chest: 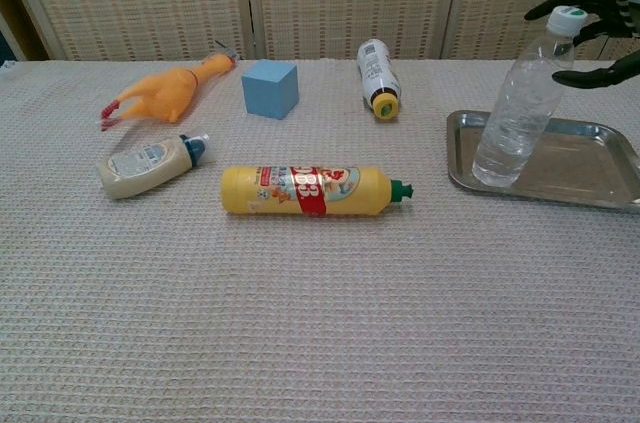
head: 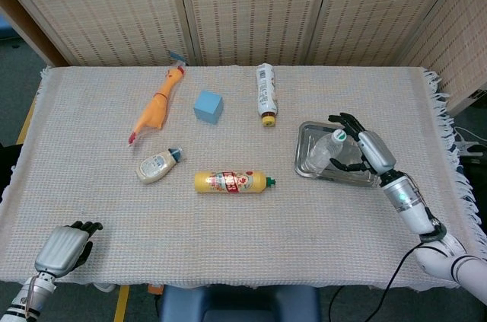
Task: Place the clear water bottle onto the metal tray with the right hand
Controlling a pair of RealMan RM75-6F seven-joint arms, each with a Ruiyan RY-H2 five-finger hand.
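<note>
The clear water bottle has its base on the left part of the metal tray and stands upright, its white cap up toward my right hand. That hand's fingers are spread apart around the cap without gripping it; I cannot tell whether they touch it. From the head view the bottle lies inside the tray, with the right hand just right of it. My left hand rests at the table's near left corner, fingers curled in on nothing.
A yellow sauce bottle lies mid-table, left of the tray. A small mayonnaise bottle, a rubber chicken, a blue cube and a white bottle lie farther left and back.
</note>
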